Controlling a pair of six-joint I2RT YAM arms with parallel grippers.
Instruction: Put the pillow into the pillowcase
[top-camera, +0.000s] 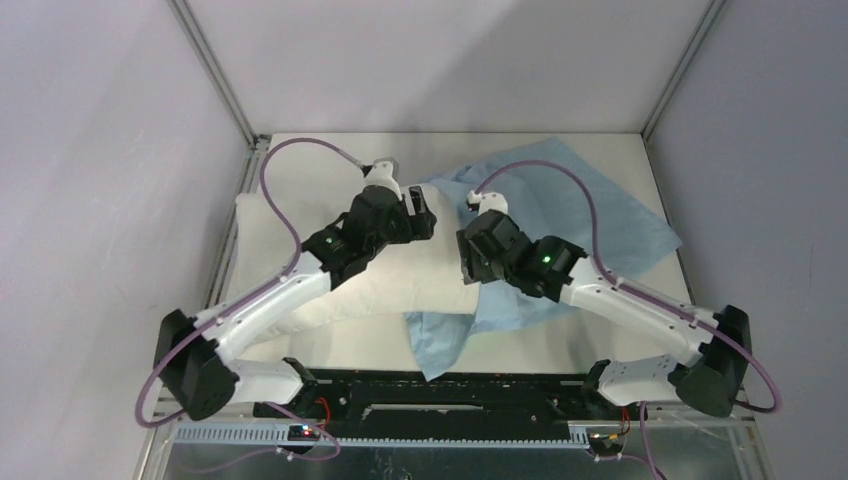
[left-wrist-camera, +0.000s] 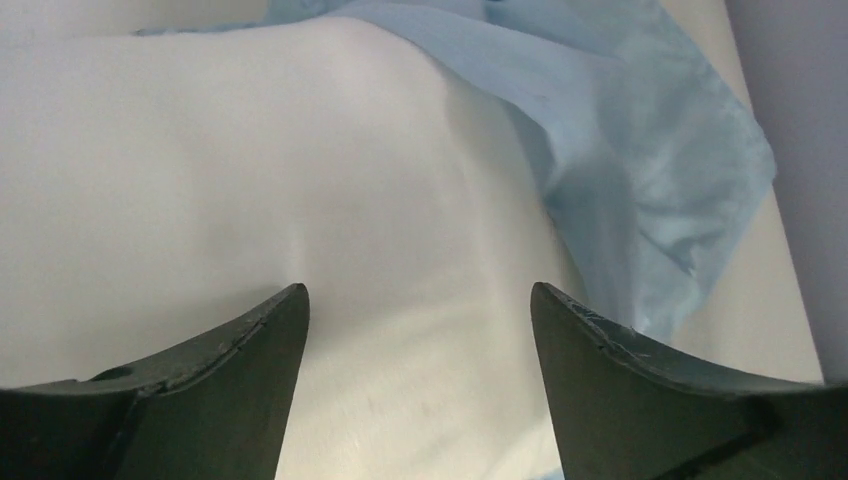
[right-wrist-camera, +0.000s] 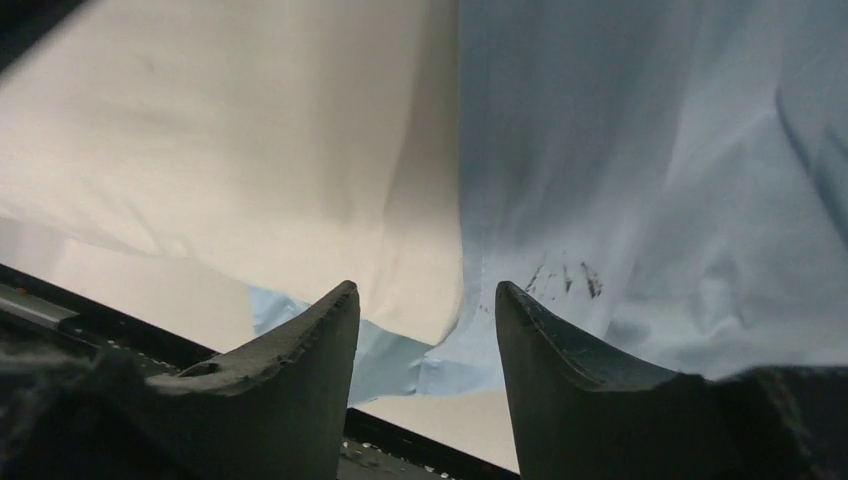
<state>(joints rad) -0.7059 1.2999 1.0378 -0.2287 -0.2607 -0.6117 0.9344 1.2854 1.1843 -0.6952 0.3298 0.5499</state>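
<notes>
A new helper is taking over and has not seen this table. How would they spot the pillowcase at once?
Look at the white table between the grey walls. Its right half is draped with the pillowcase, a thin, flat, light blue cloth. Unlike the plump white pillow to its left, it lies limp and wrinkled, overlapping the pillow's right end.

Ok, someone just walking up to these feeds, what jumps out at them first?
Probably the white pillow lying across the table's middle with its right end tucked into the blue pillowcase, which spreads out toward the far right. Next, both arms meet over that junction: the left gripper hangs over bare pillow with jaws apart and nothing between them, the right gripper sits right at the pillowcase's edge, jaws also apart.
</notes>
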